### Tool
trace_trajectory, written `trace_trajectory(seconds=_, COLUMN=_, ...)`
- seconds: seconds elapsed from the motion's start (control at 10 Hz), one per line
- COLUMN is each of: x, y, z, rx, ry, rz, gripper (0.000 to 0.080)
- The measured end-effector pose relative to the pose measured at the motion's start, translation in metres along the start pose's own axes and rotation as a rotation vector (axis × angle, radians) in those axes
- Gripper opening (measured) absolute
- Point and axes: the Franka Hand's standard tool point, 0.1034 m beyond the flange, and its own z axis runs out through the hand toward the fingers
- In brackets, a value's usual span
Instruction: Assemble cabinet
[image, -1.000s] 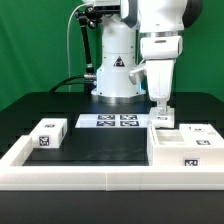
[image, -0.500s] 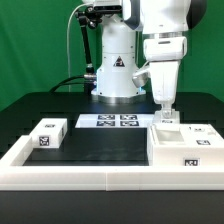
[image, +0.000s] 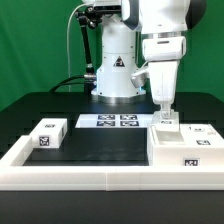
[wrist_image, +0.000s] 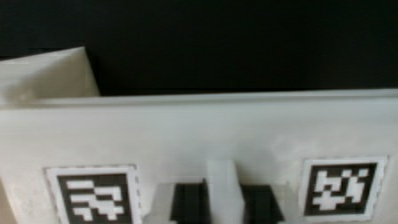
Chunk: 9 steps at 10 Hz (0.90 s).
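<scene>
The large white cabinet body stands at the exterior view's right, with a tag on its front. My gripper hangs over the body's far left corner and is shut on a small white block that rests at the body's top. In the wrist view the two black fingers pinch a thin white upright piece between two tags on a wide white surface. A second white tagged block lies at the left.
The marker board lies flat in front of the robot base. The long low white border frame runs along the front and up the left side. The black mat lies between the left block and the cabinet body.
My gripper, with the white block in it, has shifted slightly to the exterior view's right over the cabinet body. Nothing else has moved in the last half second.
</scene>
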Motion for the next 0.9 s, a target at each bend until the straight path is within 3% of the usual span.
trace_trajectory(seconds=0.9, x=-0.0036, y=0.0084, z=0.0006, rx=-0.012, ry=0.001, rz=-0.123, gripper=0.007)
